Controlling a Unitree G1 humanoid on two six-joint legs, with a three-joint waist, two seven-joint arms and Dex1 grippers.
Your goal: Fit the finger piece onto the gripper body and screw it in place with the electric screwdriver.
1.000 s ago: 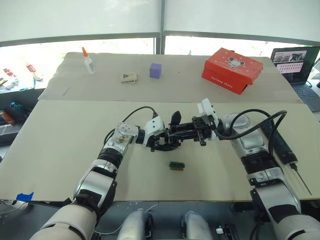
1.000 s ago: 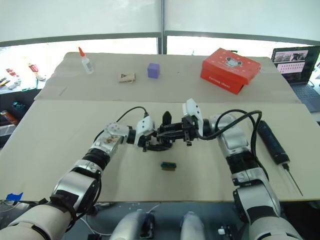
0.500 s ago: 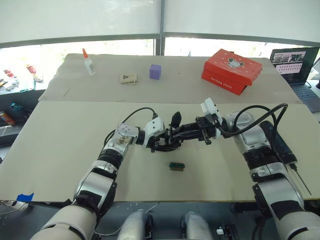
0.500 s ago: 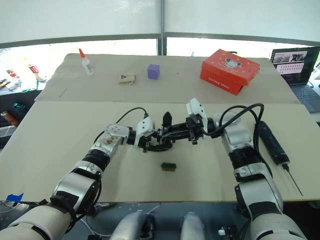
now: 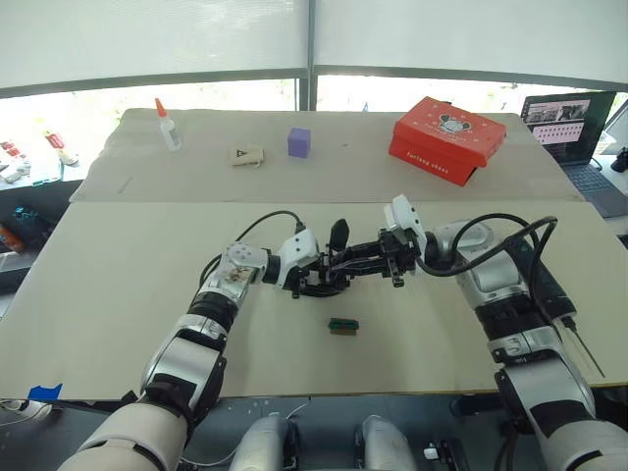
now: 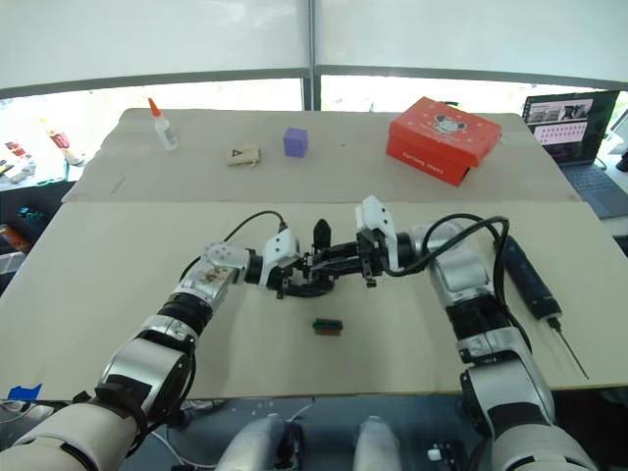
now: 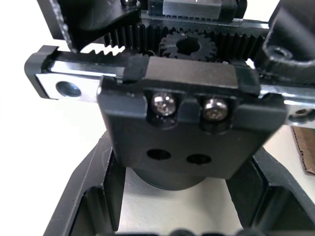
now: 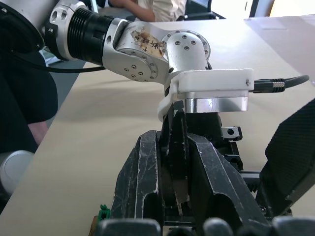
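Note:
The gripper body [image 5: 328, 276] sits in mid-table with its one pointed finger [image 5: 339, 234] sticking up. My left gripper [image 5: 316, 282] is shut on it from the left. The left wrist view shows its black block with two screws [image 7: 189, 108] and a toothed rack and gear above. My right gripper [image 5: 355, 265] reaches in from the right, shut on the thin black finger piece [image 8: 175, 162], which it holds against the gripper body. The electric screwdriver [image 6: 525, 280] lies flat at the table's right edge, beyond my right arm, with its metal bit [image 6: 568, 351] pointing toward me.
A small green-topped block [image 5: 342, 325] lies just in front of the grippers. On the far table are a red box [image 5: 446, 125], a purple cube [image 5: 299, 143], a glue bottle [image 5: 167, 125] and a small card [image 5: 250, 155]. A laptop [image 5: 564, 123] stands at far right.
The whole picture has shifted a little. My right forearm swung slightly outward and came back. Both grippers stay together at the gripper body.

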